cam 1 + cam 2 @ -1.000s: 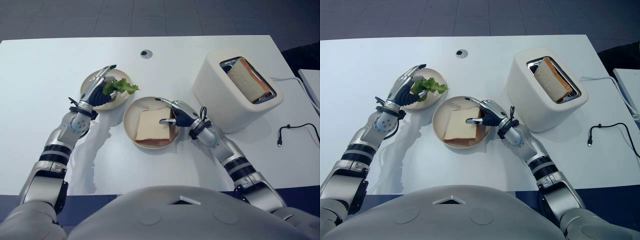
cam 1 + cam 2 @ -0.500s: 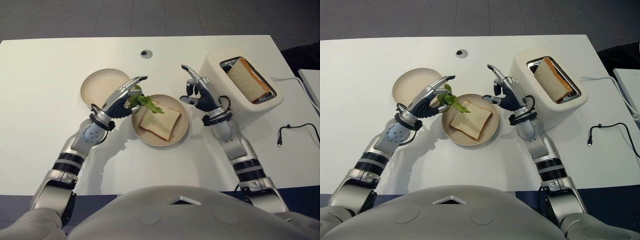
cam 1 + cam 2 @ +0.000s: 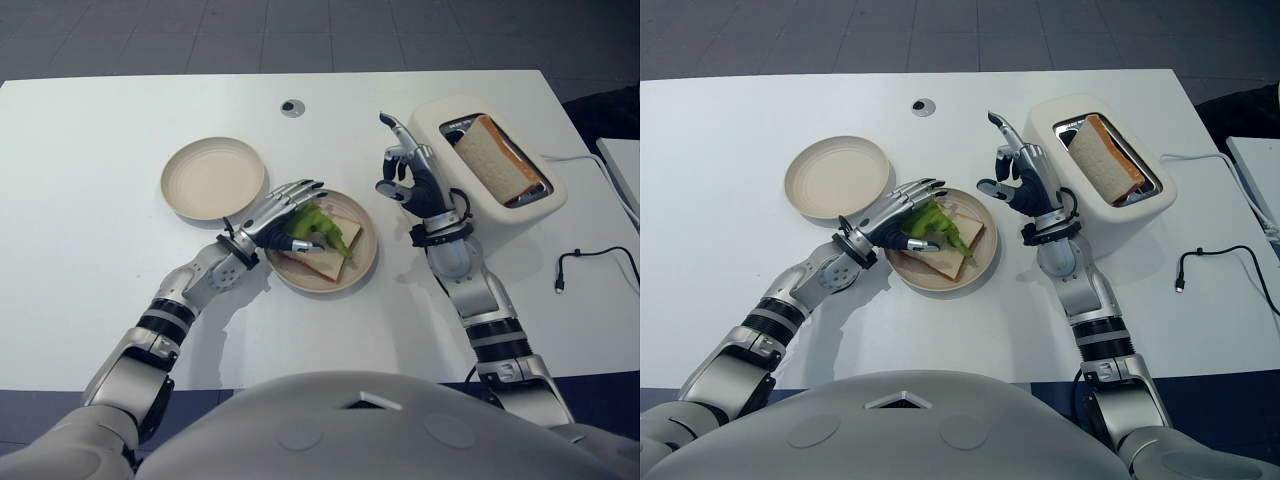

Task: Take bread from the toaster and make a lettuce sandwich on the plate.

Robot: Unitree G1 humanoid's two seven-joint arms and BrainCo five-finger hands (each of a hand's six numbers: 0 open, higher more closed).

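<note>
A beige plate (image 3: 369, 252) near the table's middle carries a slice of bread (image 3: 312, 262). My left hand (image 3: 270, 217) lies over the plate's left side, open above a green lettuce leaf (image 3: 325, 230) that rests on the bread. My right hand (image 3: 408, 178) is raised upright between the plate and the white toaster (image 3: 440, 190), with loosely spread fingers that hold nothing. A second slice of bread (image 3: 497, 158) sticks out of the toaster's slot.
An empty beige plate (image 3: 212, 178) sits to the back left of the sandwich plate. A black cable (image 3: 590, 260) lies at the right, and a white object (image 3: 625, 165) is at the right edge. A small round hole (image 3: 291, 106) marks the table's far middle.
My left hand carried the lettuce from the left plate and lowered it onto the bread. My right hand left the bread, rose and moved towards the toaster.
</note>
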